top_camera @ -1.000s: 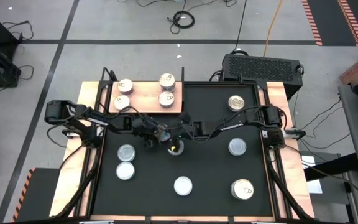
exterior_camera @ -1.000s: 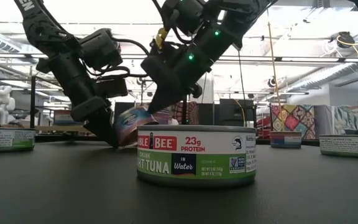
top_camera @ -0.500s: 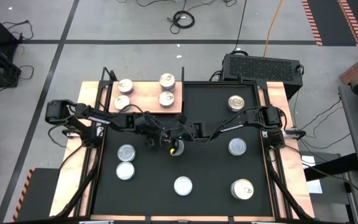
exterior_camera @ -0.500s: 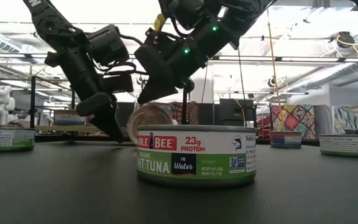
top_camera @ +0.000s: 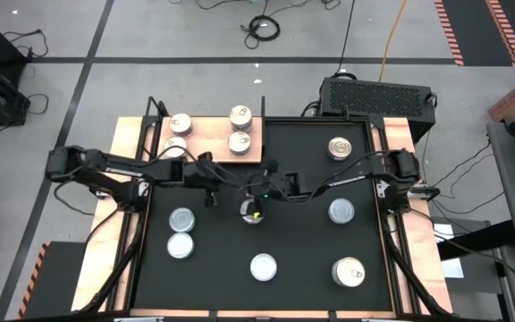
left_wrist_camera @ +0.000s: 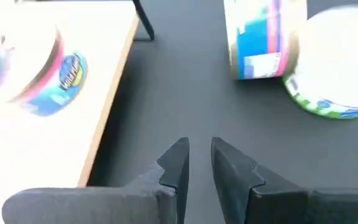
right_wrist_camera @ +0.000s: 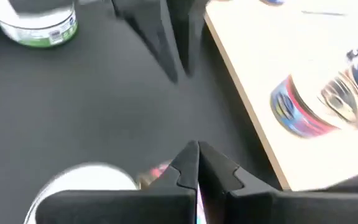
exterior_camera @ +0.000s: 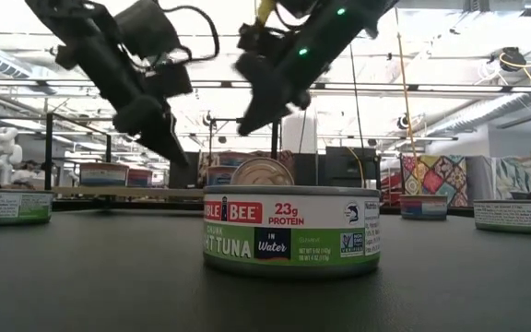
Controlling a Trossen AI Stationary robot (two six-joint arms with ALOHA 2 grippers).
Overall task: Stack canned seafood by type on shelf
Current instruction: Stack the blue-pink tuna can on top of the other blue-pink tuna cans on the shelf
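A small tin lies on its side at the middle of the black mat, its round lid facing the near edge; a blue label shows on it. My left gripper hangs above the mat to its left, fingers a narrow gap apart with nothing between. My right gripper hovers just above the tin, shut, clear of it. The wooden shelf at the far left carries several tins, such as one at its right end.
Other tins stand on the mat: two at the left, one near the front, which is the green-labelled tuna tin, and three on the right side. A black box sits beyond the far edge.
Both grippers have risen away from the middle tin. The tin, a second ago tilted between them on the mat, has tipped onto its side with its lid toward the near edge and now lies free of both.
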